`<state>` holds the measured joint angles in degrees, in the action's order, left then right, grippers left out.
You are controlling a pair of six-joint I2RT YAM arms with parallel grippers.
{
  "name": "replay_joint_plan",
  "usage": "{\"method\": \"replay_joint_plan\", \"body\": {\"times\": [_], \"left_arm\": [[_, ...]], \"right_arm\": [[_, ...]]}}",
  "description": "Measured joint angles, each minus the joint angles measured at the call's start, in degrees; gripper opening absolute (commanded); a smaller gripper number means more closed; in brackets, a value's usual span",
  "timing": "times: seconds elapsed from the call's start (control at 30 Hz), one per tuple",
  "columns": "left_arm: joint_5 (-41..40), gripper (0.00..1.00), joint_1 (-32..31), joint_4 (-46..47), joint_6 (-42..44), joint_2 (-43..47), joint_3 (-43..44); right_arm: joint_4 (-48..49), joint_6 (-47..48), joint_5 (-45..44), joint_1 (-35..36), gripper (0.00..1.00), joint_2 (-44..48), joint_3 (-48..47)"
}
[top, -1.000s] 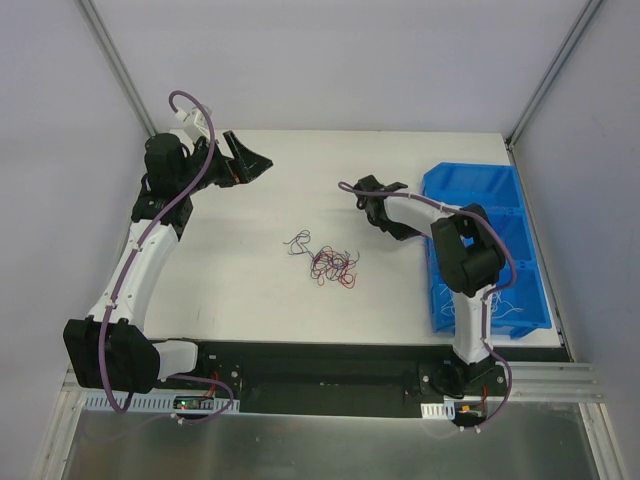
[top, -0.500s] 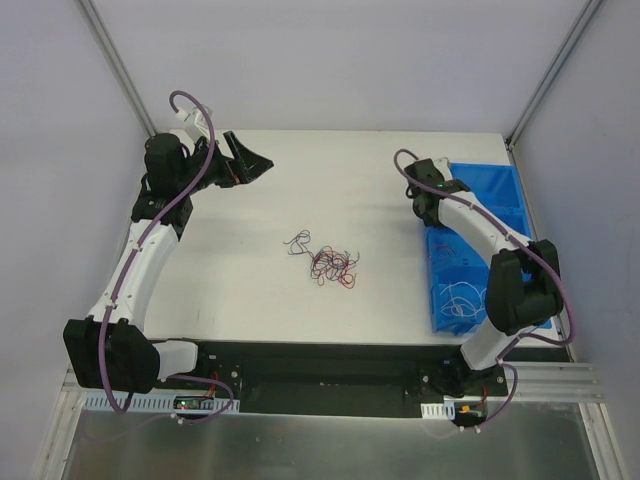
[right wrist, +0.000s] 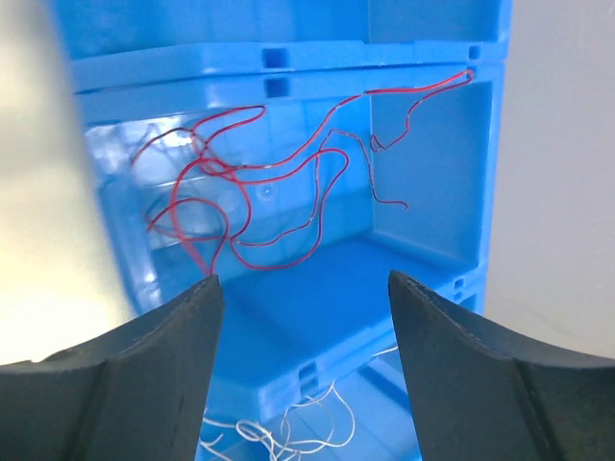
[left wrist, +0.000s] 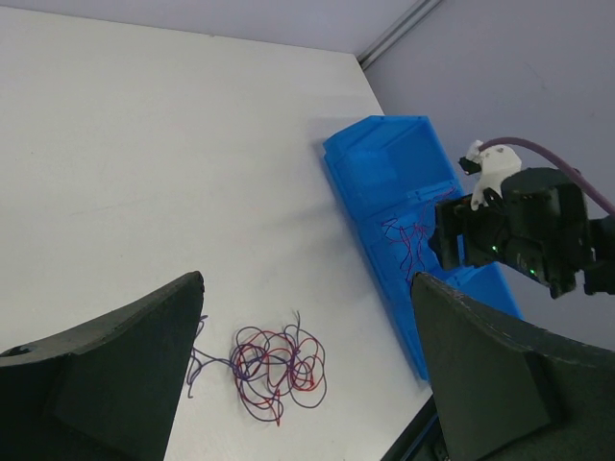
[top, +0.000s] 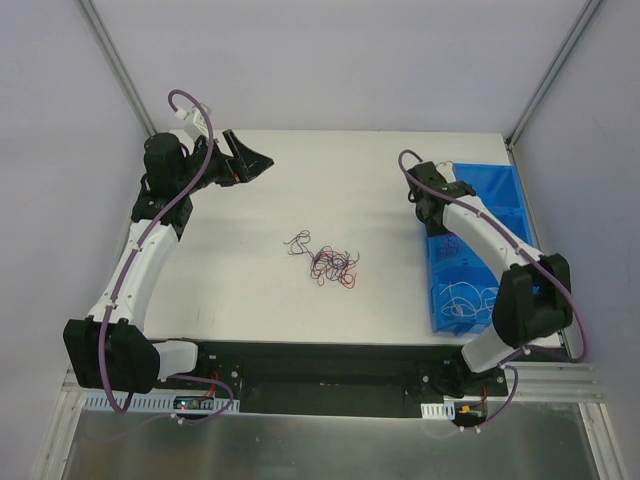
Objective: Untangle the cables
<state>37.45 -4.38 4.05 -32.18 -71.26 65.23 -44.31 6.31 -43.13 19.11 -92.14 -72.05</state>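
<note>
The cables (top: pixel 332 264) lie as a small red and dark purple clump in the middle of the white table, with a dark strand (top: pixel 297 242) trailing to its left. The clump (left wrist: pixel 276 370) also shows in the left wrist view. My left gripper (top: pixel 258 160) hangs open at the far left, well away from it. My right gripper (top: pixel 432 212) is over the blue bin (top: pixel 503 190), open (right wrist: pixel 300 280) with nothing between its fingers. A loose red cable (right wrist: pixel 252 197) lies in the bin's middle compartment below it. White cables (right wrist: pixel 279 434) lie in the near compartment.
The blue bin (left wrist: pixel 384 178) has three compartments and stands along the table's right edge. Grey walls and slanted metal posts (top: pixel 120 70) close in the back corners. A black base rail (top: pixel 320 368) runs along the near edge.
My right arm swung from over the table to above the blue bin and its jaws went from shut to open. The left arm and the clump have not moved.
</note>
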Motion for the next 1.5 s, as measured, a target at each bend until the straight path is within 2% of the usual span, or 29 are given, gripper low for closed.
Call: {"method": "replay_joint_plan", "body": {"times": [0.17, 0.3, 0.43, 0.57, 0.7, 0.8, 0.9, 1.0, 1.07, 1.13, 1.2, 1.43, 1.5], "left_arm": [[0.04, 0.88, -0.02, 0.02, -0.04, 0.0, 0.0], [0.04, 0.88, 0.0, 0.02, -0.04, -0.02, 0.0], [0.04, 0.87, -0.02, 0.33, -0.04, -0.85, 0.0], [0.07, 0.87, 0.0, 0.26, -0.07, -1.9, 0.0], [0.07, 0.88, -0.02, 0.42, -0.07, -1.97, 0.0], [0.17, 0.88, -0.02, 0.42, -0.07, -1.97, 0.0], [1.31, 0.88, 0.0, 0.42, -0.39, -1.97, 0.0], [1.84, 0.88, 0.0, 0.44, -0.85, -1.97, 0.0], [2.16, 0.88, 0.0, 0.42, -1.01, -1.97, 0.0], [2.51, 0.88, 0.0, 0.44, -1.22, -1.97, 0.0], [2.64, 0.88, 0.0, 0.44, -1.33, -1.97, 0.0], [3.3, 0.88, 0.0, 1.27, -1.49, -2.25, 0.0], [4.0, 0.88, 0.0, 1.6, -1.6, -2.56, 0.0]], "right_arm": [[-1.05, -0.09, 1.38, 6.45, 0.73, 7.56, 0.63], [1.22, -0.96, 9.4, 6.91, 0.74, 13.29, 4.81], [3.41, -2.45, 15.52, 5.62, 0.75, 15.21, 7.15], [6.95, -5.84, 21.66, -3.85, 0.77, 16.31, 7.15], [11.17, -11.39, 30.45, -17.79, 0.76, 17.2, 7.15], [13.03, -13.53, 37.44, -20.83, 0.78, 17.22, 7.04], [17.35, -13.09, 42.45, -14.6, 0.78, 17.27, 7.96], [22.62, -11.96, 46.53, -1.09, 0.78, 17.33, 11.52], [25.16, -11.89, 48.85, 5.44, 0.72, 17.33, 14.53], [27.21, -12.35, 50.47, 9.7, 0.63, 17.27, 17.88], [27.65, -13.11, 51.45, 11.78, 0.56, 16.61, 19.61], [32.3, -13.77, 55.63, 14.25, 0.57, 8.81, 19.56], [32.87, -13.79, 56.19, 15.28, 0.52, 6.86, 19.43]]}}
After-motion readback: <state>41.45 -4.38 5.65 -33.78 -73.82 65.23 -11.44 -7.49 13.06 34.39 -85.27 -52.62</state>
